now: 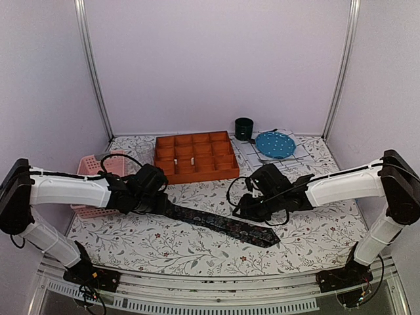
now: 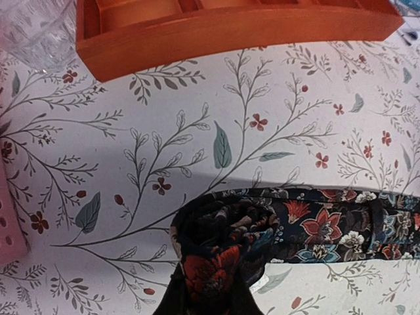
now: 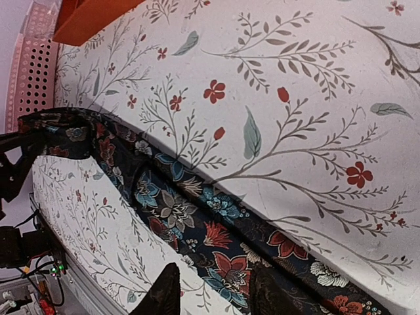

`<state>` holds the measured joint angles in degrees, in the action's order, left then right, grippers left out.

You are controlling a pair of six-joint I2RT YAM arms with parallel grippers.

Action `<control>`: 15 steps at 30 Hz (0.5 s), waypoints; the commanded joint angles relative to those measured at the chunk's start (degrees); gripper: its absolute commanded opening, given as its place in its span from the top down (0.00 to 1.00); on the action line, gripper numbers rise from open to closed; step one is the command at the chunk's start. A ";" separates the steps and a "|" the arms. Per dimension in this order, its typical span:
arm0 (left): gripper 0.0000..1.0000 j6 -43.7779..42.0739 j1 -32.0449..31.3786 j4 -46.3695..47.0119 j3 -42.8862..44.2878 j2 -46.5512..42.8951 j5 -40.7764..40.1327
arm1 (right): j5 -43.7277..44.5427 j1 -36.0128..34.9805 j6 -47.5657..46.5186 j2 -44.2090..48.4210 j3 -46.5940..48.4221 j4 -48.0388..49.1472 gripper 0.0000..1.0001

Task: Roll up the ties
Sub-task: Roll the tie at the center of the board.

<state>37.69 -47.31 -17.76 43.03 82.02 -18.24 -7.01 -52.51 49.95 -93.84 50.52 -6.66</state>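
Observation:
One dark floral tie (image 1: 223, 225) lies slantwise on the patterned table cover, its pointed wide end at the near right. Its narrow end is wound into a small roll (image 2: 226, 239). My left gripper (image 2: 216, 292) is shut on that roll, and the top view shows this gripper (image 1: 159, 202) at the tie's left end. The flat length of the tie (image 2: 341, 226) runs away to the right. My right gripper (image 3: 218, 292) is open just above the wide part of the tie (image 3: 197, 223). One fingertip (image 3: 164, 292) is off the tie's edge, the other over the fabric.
An orange compartment tray (image 1: 195, 156) stands behind the tie, close to the left gripper. A pink perforated basket (image 1: 98, 172) sits at the left under the left arm. A dark cup (image 1: 244, 128) and a blue dotted plate (image 1: 274, 144) on a checked cloth are at the back right.

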 commanded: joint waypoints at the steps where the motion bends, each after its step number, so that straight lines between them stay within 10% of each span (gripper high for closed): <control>1: 1.00 -1.62 -2.40 -3.87 3.37 3.84 -6.75 | -0.80 -0.43 -1.11 5.94 -0.19 -1.30 0.64; 15: 1.00 -2.00 -10.48 -10.67 12.14 13.27 -16.92 | -0.57 -0.46 -1.31 5.45 -2.43 1.26 0.63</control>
<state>36.36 -54.98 -25.82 53.08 93.32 -31.94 -7.84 -52.56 49.63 -92.64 49.10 -6.44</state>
